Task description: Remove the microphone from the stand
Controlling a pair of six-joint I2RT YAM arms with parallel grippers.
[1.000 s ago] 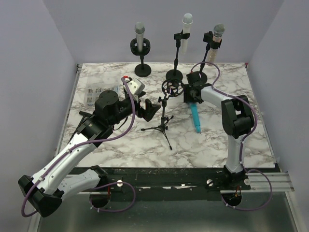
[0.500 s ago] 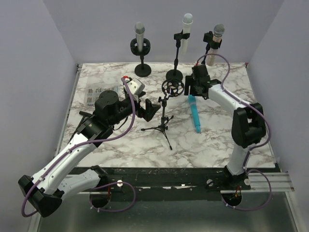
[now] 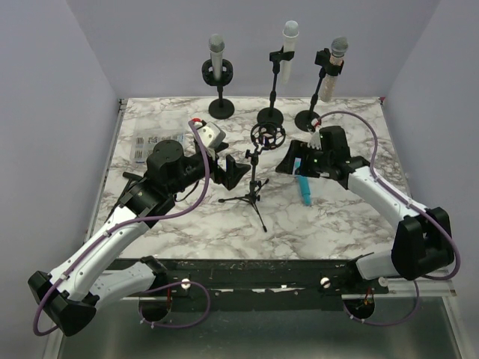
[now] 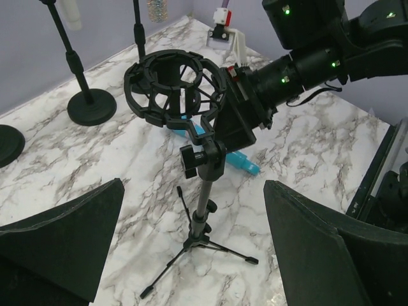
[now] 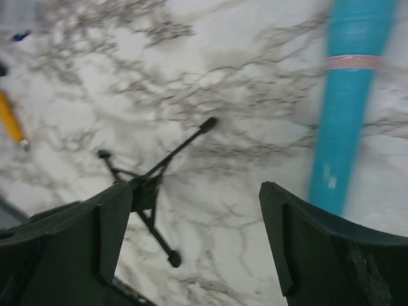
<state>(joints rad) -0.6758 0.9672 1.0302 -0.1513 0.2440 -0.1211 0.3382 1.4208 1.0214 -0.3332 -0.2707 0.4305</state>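
The teal microphone (image 3: 303,184) lies flat on the marble table, right of the small tripod stand (image 3: 257,179). The stand's black shock mount (image 3: 268,134) is empty. My right gripper (image 3: 290,161) is open and empty, raised over the microphone's far end and right of the mount. In the right wrist view (image 5: 197,242) the microphone (image 5: 347,95) lies past the right finger and the tripod legs (image 5: 150,185) by the left one. My left gripper (image 3: 233,170) is open and empty, just left of the stand's pole. The left wrist view shows the mount (image 4: 172,86), pole (image 4: 204,197) and microphone (image 4: 245,164).
Three other microphones stand on stands along the back edge: grey-headed (image 3: 217,56), white (image 3: 289,45), beige (image 3: 334,66). A printed packet (image 3: 150,146) lies at the left. A yellow pen (image 5: 11,121) shows in the right wrist view.
My right arm has risen from the microphone's far end and come a little nearer the front; its gripper now points left above the teal microphone. The left arm, the stand and the microphone have not moved.
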